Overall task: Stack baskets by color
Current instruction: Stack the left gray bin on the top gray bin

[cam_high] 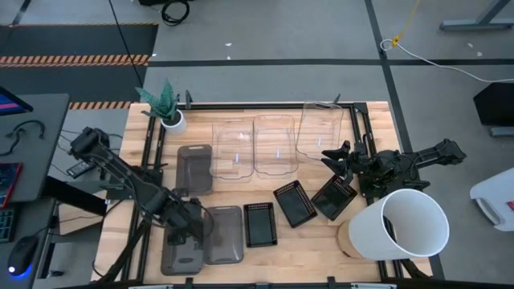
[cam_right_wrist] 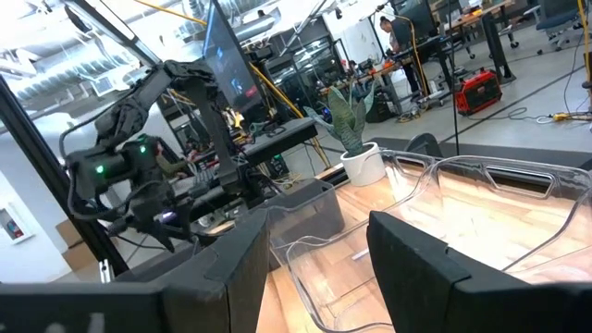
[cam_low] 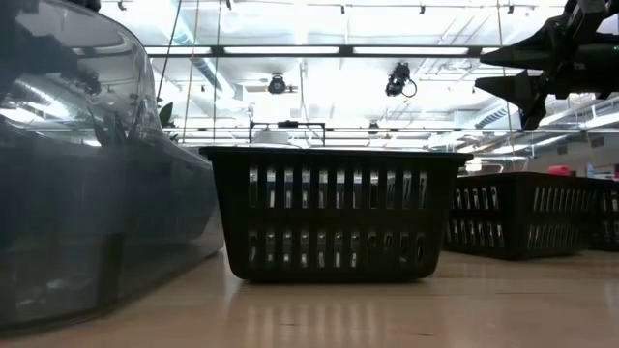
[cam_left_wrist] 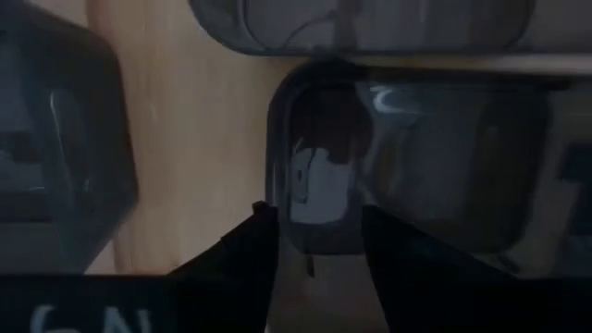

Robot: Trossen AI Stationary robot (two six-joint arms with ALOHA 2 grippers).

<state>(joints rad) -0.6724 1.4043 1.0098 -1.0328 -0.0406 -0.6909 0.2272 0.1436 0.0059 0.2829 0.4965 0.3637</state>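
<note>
Wooden tabletop (cam_high: 120, 201) is carrying everything, with grey workshop floor lying all around it. Biggest on it is a white bucket (cam_high: 405, 225) standing upright at the right front corner, sitting just beside the right gripper (cam_high: 336, 158) and two of the black mesh baskets (cam_high: 295, 203); any swing of that arm toward the front is risking a knock against it. Three clear bins (cam_high: 275, 144) are standing in a row along the back, and their see-through walls are looking easy to misjudge and clip. Of the grey trays, one (cam_high: 193, 168) is lying apart near the plant pot (cam_high: 172, 120), while two (cam_high: 223, 234) are sitting side by side at the left front. The left gripper (cam_high: 183, 234) is hanging right over the leftmost of them (cam_left_wrist: 407, 157), fingers (cam_left_wrist: 236, 264) spread apart and pinching nothing. The danger I judge here: that tray looks to be resting loosely, perhaps not nested square, so a rising finger catching its rim could drag or tilt it. The right gripper is hovering spread wide and empty, over the gap between the clear bins and the black baskets.
</note>
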